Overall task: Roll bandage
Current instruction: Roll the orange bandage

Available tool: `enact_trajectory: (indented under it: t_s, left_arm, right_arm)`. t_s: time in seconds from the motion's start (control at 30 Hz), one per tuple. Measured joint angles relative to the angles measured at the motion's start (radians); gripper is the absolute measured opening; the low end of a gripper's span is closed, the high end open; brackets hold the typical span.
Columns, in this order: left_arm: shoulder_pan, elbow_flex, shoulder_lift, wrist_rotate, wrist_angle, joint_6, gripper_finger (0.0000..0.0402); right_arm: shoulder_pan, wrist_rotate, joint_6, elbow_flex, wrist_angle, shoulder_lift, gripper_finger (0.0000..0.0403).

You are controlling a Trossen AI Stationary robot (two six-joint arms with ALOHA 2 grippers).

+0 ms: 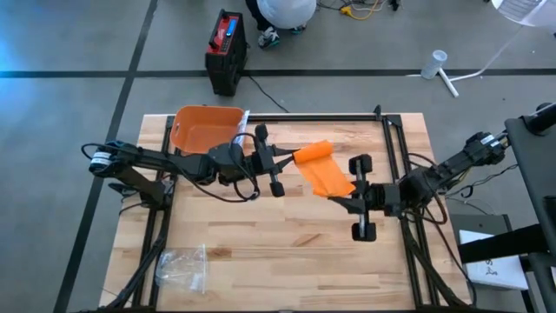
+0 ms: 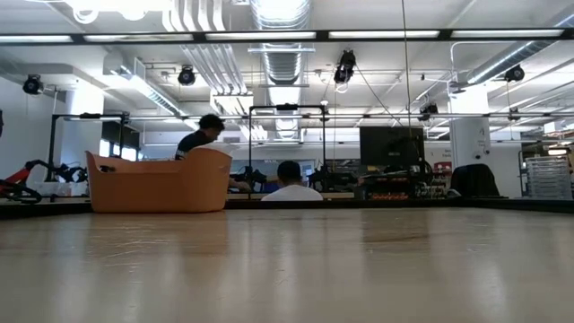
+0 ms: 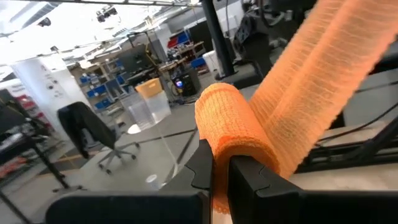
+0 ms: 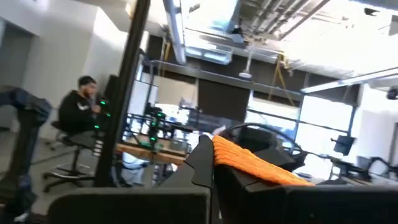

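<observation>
The orange bandage [image 1: 323,169] hangs in the air between the two arms, above the middle of the table [image 1: 287,252]; in the low view nothing of it shows at table level, so it seems lifted clear of the wood. The left gripper [image 1: 289,156] is pressed together on the rolled end, and in its wrist view the roll [image 3: 227,121] sits just above the two dark fingers [image 3: 249,177], with the loose strip going away from it. The right gripper [image 1: 340,202] is pinching the other, flat end of the strip, which lies across its fingers in the right wrist view. The step in hand looks like the winding itself, and it seems only partly done, because much of the strip is unrolled. To do it well, the strip should stay lightly stretched and straight, so each turn lands on the one before and the edges do not slide sideways; the right side should give way slowly as the roll grows. For room, the orange tub [image 1: 205,129] stands near the left arm at the far edge, and a clear plastic bag [image 1: 182,268] lies well apart at the near left corner. The metal frame [image 1: 391,139] along the table sides limits wide swings; the middle is the freer place
</observation>
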State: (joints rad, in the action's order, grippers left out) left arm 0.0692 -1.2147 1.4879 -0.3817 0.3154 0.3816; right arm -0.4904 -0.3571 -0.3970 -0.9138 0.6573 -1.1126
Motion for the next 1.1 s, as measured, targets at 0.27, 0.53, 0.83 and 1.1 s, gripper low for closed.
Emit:
enact_trajectory:
  t_s: [0.27, 0.53, 0.83, 1.1]
  left_arm:
    - [0.014, 0.008, 0.057, 0.055, -0.002, -0.029, 0.0009]
    - [0.043, 0.008, 0.068, 0.058, -0.031, -0.032, 0.0009]
    - [0.077, 0.021, 0.068, 0.058, -0.050, -0.032, 0.0009]
    - [0.072, 0.030, 0.068, 0.050, -0.054, -0.041, 0.0010]
  right_arm:
    - [0.050, -0.071, -0.012, -0.061, -0.101, 0.000, 0.0000]
    - [0.115, -0.117, -0.020, -0.063, -0.147, 0.006, 0.0000]
    - [0.132, -0.177, -0.058, -0.062, -0.181, 0.014, 0.0000]
    - [0.107, -0.161, -0.048, -0.062, -0.191, 0.047, 0.0000]
